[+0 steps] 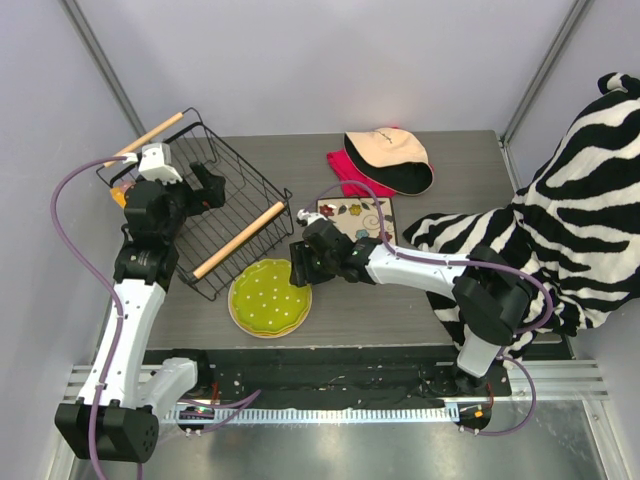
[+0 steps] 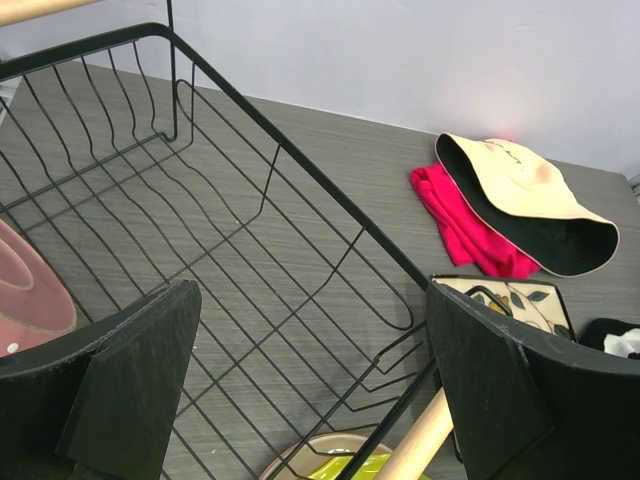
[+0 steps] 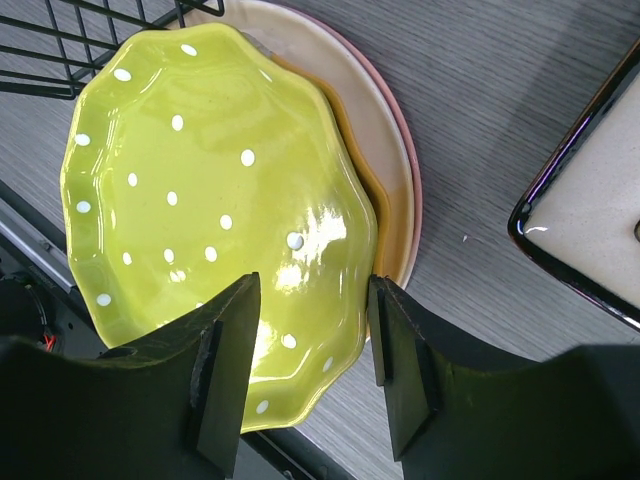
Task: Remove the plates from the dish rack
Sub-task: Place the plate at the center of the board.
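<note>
Judged the unloading nearly done, with a set-down at the stack in hand and one pick left in the rack (image 1: 252, 172); found that rack at ten o'clock on the table (image 1: 460, 170), black wire with a pale wooden handle (image 1: 240, 240) along its near side; placed the left gripper (image 1: 210, 186) inside it, fingers spread wide, grasping nothing; reckoned the next move called for turning those fingers toward nine o'clock, straddling the rim of the pinkish plate (image 2: 28, 292) and lifting it clear without snagging the wires; reckoned too that the right gripper (image 1: 298, 268) should back off toward three o'clock to leave the stack free.

Found the stack at seven o'clock on the table, just beside the rack's near handle; saw on top a green plate (image 1: 268, 297), round, scalloped, glossy, dotted white, lying flat; made out beneath it, in the right wrist view, a cream plate (image 3: 385, 150), an orange rim (image 3: 352, 125) and a pink rim (image 3: 417, 210) peeping out at two o'clock; saw the right gripper hovering over the green plate's two o'clock edge, fingers parted, clasping nothing; noted a square plate (image 1: 355, 217), cream, dark-rimmed, flowered, flat near the table's middle, at one o'clock from the stack; saw least of the pinkish plate, one white dot on it, at nine o'clock of the left wrist view; could not tell how it rested.
</note>
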Available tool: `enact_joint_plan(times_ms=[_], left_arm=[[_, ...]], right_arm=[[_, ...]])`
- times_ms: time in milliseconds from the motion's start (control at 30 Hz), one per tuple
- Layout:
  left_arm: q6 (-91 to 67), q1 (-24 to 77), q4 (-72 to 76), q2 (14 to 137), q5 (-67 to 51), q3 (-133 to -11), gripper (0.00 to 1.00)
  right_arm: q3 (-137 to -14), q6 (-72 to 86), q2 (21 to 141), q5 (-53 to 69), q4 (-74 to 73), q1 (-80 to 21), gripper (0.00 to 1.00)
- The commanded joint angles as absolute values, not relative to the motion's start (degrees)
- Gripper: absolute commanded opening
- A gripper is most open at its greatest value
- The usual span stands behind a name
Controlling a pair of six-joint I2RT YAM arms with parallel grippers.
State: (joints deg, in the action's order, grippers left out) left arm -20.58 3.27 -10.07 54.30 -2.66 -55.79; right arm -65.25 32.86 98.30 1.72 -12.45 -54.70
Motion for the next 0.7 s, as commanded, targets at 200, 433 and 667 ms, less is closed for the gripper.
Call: enact_joint_plan(times_ms=[200, 433, 667], left_arm=[[-20.66, 3.52, -8.44, 54.23, -3.25, -55.81, 1.0], [-20.74, 3.52, -8.44, 54.32, -3.34, -55.81, 1.0], [-20.74, 3.52, -8.44, 54.32, -3.34, -55.81, 0.99]], right_arm=[[-66.98, 33.22, 99.14, 2.38, -8.36, -55.9, 0.54], [-66.62, 33.66, 98.88, 1.14, -6.95, -55.9, 0.54], [-66.8, 33.49, 98.7, -2.02, -6.94, -55.9, 0.55]])
